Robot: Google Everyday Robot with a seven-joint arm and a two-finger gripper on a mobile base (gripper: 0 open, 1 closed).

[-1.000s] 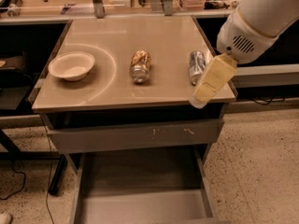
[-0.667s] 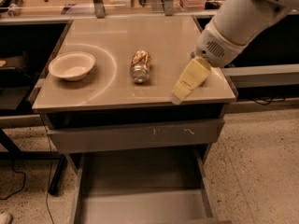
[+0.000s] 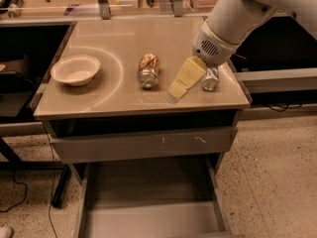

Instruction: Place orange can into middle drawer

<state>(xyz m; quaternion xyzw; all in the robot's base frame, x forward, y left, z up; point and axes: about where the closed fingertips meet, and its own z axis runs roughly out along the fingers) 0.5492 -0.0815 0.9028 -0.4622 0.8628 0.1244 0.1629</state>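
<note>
Floor: speckled stone around a tan table (image 3: pixel 99 103).
Drawer (image 3: pixel 148 217): pulled open, nothing inside.
Orange can (image 3: pixel 148 69): lying on the table top, not yet grasped.
Gripper (image 3: pixel 174 92): low, just right of the can; open or closed, I cannot tell.
Left: grasp, carry, drop in.

Gripper (image 3: pixel 176 89) hung low over the tabletop (image 3: pixel 99 100), in the gap between the orange can (image 3: pixel 148 70) and the silver can (image 3: pixel 210 79). Both cans lay on their sides close by, and the silver one was partly hidden behind the wrist. A bowl (image 3: pixel 76 69) sat well apart on the orange can's other side, with bare tabletop between them. Below, the middle drawer (image 3: pixel 148 217) stood pulled out, its floor open from above in front of the shut scratched drawer (image 3: pixel 143 144).
</note>
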